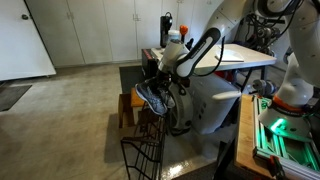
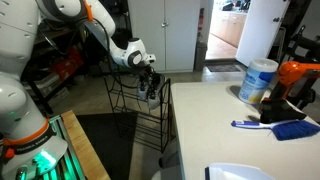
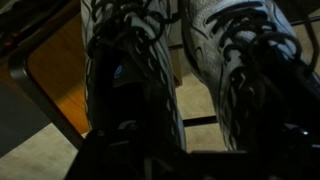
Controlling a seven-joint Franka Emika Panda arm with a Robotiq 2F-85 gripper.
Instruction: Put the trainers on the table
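Pair of trainers [image 1: 152, 97] [image 2: 150, 85] [image 3: 130, 70]: pale grey with black trim, pale soles, laced, seen side by side in wrist view. Resting on wire rack near table [image 2: 215, 130] corner, not on table. Table: flat white top.

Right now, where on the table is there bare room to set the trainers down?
The table is bare along its rack-side edge, from the wire rack across to the white canister. Beyond that it is crowded: canister, orange-black object and blue brush sit close together.
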